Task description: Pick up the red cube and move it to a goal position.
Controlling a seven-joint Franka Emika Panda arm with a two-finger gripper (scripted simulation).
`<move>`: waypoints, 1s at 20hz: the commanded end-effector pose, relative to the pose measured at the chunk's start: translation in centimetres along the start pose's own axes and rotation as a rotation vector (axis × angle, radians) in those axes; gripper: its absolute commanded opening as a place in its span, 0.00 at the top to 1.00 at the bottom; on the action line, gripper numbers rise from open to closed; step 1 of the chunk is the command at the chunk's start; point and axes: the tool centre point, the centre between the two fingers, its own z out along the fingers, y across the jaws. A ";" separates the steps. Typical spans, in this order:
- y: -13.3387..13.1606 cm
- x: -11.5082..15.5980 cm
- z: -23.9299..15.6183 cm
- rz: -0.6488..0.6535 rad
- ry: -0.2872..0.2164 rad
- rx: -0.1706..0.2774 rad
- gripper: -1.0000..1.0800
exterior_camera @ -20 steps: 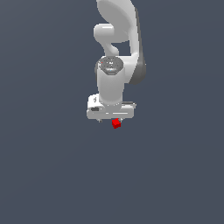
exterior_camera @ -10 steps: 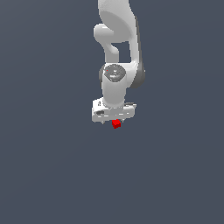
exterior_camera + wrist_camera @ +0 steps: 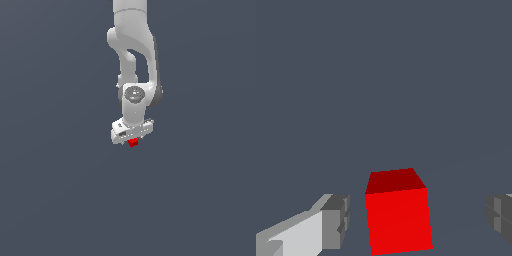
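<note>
The red cube (image 3: 133,143) rests on the flat grey floor (image 3: 60,190), just under the white hand of the arm. In the wrist view the red cube (image 3: 398,215) stands between the two fingers, with a gap on each side. My gripper (image 3: 131,139) is open and straddles the cube; in the wrist view my gripper (image 3: 418,220) shows one white and grey finger (image 3: 331,222) on one side and a grey fingertip (image 3: 501,215) on the other. Neither finger touches the cube.
The white arm (image 3: 132,50) rises straight above the hand. Plain grey floor (image 3: 381,75) lies all around; no other objects show.
The hand has come down closer to the cube and turned slightly. The cube has stayed in place.
</note>
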 end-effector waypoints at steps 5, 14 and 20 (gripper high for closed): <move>-0.9 -1.1 2.7 -0.084 0.007 0.003 0.04; -1.1 -1.4 3.5 -0.107 0.008 0.002 1.00; -1.1 -1.4 3.5 -0.107 0.008 0.002 1.00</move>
